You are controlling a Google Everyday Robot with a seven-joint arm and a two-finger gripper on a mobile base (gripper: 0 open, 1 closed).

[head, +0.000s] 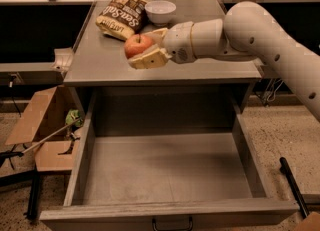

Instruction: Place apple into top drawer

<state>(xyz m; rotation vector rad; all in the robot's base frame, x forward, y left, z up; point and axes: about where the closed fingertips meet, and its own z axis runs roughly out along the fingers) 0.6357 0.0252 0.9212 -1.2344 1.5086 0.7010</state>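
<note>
The red-orange apple [137, 44] sits between the cream fingers of my gripper [145, 48], over the grey cabinet top [100, 65] near its front middle. The fingers [149, 60] close around the apple from the right; it is lifted off the surface. My white arm reaches in from the right. The top drawer [165, 170] is pulled fully open below, a wide grey box with nothing in it and a small dark handle [171, 223] on its front.
A chip bag [120, 17] and a white bowl [160, 11] lie at the back of the cabinet top. A cardboard box [42, 130] with a green item stands on the floor at left. A dark bar [295, 187] lies at the right of the drawer.
</note>
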